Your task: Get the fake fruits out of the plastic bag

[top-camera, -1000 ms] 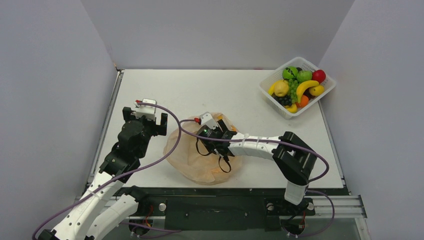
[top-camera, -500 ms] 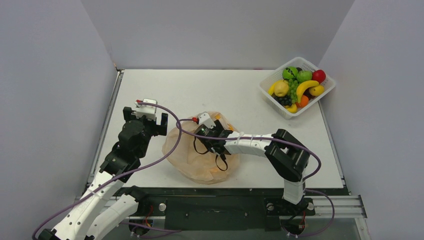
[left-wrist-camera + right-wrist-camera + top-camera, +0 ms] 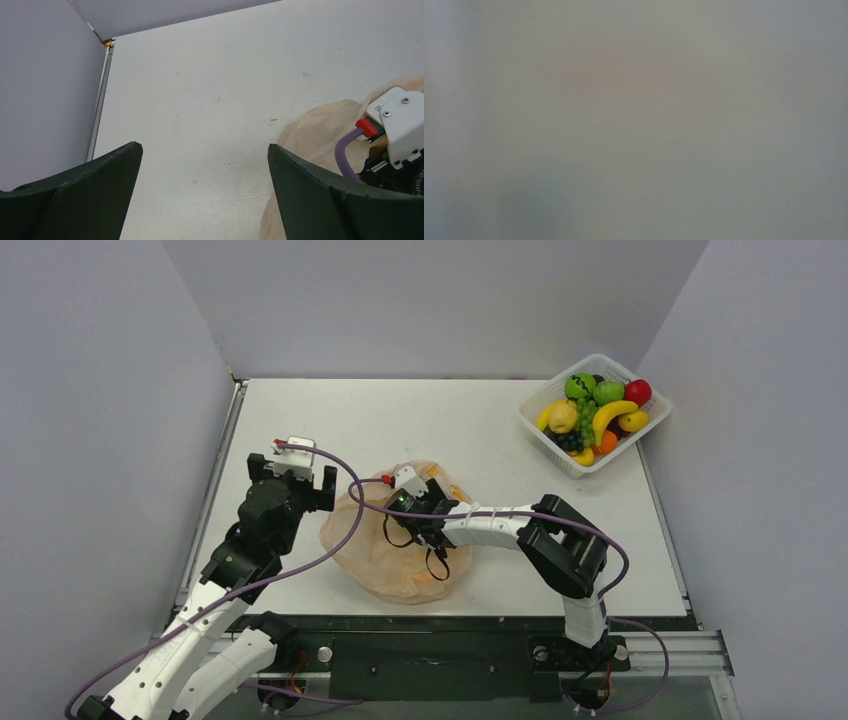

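The peach-orange plastic bag (image 3: 372,558) lies crumpled on the table near the front middle; its edge also shows in the left wrist view (image 3: 320,127). My right gripper (image 3: 405,527) reaches into the bag from the right, one black finger showing above the film. The right wrist view is a featureless grey-peach blur, so anything between the jaws is hidden. My left gripper (image 3: 202,146) hangs open just left of the bag, over bare table (image 3: 291,476). Fake fruits (image 3: 595,408) are piled in the basket at the back right.
The white lattice basket (image 3: 541,426) stands at the table's back right corner, near the right wall. A purple cable (image 3: 345,530) loops across the bag's left side. Grey walls close in the table on the left, back and right.
The right arm has pushed left, deeper into the bag, and the bag has shifted slightly left with it. The left arm has stayed put.
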`<state>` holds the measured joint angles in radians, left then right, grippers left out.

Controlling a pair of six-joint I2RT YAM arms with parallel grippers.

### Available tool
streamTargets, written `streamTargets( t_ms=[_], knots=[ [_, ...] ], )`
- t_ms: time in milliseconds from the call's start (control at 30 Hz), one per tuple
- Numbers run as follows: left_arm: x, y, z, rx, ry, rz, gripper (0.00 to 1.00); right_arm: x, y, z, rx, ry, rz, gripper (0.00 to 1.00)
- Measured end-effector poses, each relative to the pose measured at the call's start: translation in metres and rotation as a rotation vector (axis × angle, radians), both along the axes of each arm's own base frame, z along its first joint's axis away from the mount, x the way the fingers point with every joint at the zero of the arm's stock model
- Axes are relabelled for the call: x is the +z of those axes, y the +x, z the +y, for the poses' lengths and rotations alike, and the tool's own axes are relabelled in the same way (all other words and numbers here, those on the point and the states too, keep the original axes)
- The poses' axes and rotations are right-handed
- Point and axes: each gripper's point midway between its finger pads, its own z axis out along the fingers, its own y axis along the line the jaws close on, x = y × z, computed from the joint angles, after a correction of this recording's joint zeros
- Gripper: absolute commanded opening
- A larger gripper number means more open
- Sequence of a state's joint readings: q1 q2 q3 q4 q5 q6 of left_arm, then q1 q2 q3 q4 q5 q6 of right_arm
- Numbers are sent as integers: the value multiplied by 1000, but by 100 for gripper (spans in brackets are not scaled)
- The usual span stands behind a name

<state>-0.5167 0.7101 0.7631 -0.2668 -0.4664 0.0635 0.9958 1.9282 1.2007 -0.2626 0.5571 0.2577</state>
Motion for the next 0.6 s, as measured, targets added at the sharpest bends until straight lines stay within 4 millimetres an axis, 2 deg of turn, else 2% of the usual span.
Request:
streamTargets(
  t_ms=[167, 600],
  knots=[
    [0, 0, 0, 0, 1, 1, 97, -1, 0, 1, 3, 1, 4, 46],
    [-1, 1, 0, -1, 1, 4, 97, -1, -1, 4, 13, 14, 14, 14]
  ],
)
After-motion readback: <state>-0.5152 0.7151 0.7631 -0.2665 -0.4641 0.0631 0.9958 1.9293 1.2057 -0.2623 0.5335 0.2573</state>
